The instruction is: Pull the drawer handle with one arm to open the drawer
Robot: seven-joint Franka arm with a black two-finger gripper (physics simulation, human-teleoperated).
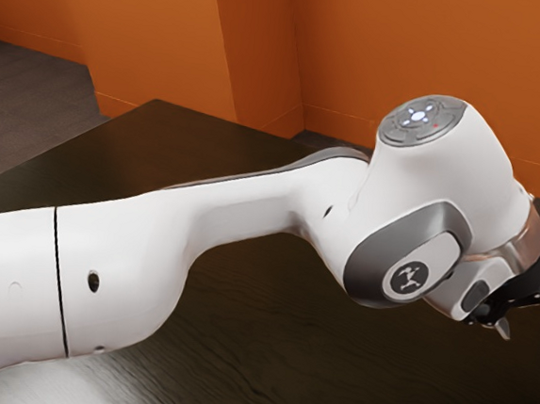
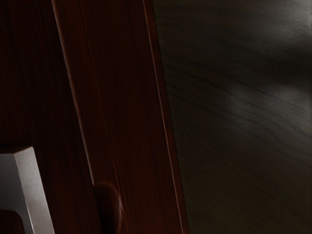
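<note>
Dark red wood, one panelled front: the drawer (image 2: 122, 122), seen close in the wrist view and running slantwise, its upper and lower ends cut off by the frame. One handle (image 2: 27, 185), pale grey and square-edged, stands against the drawer face close under the hand; only a corner of it shows, the rest is cropped. One small rounded bump (image 2: 108, 207) in the same red wood sits just beside the handle, too dim to identify. One table (image 1: 238, 350), dark, nearly black wood grain, bears the drawer unit and lies beside it in the wrist view. One arm (image 1: 278, 222), white with grey joints, enters from the exterior view's left and reaches to its right. One gripper (image 1: 526, 300), black, at the exterior view's right edge, is partly cut off and partly behind the wrist; whether it is wide, narrow or holding anything cannot be told. One orange wall (image 1: 407, 44) behind; one grey floor (image 1: 24, 95) beyond the table.
</note>
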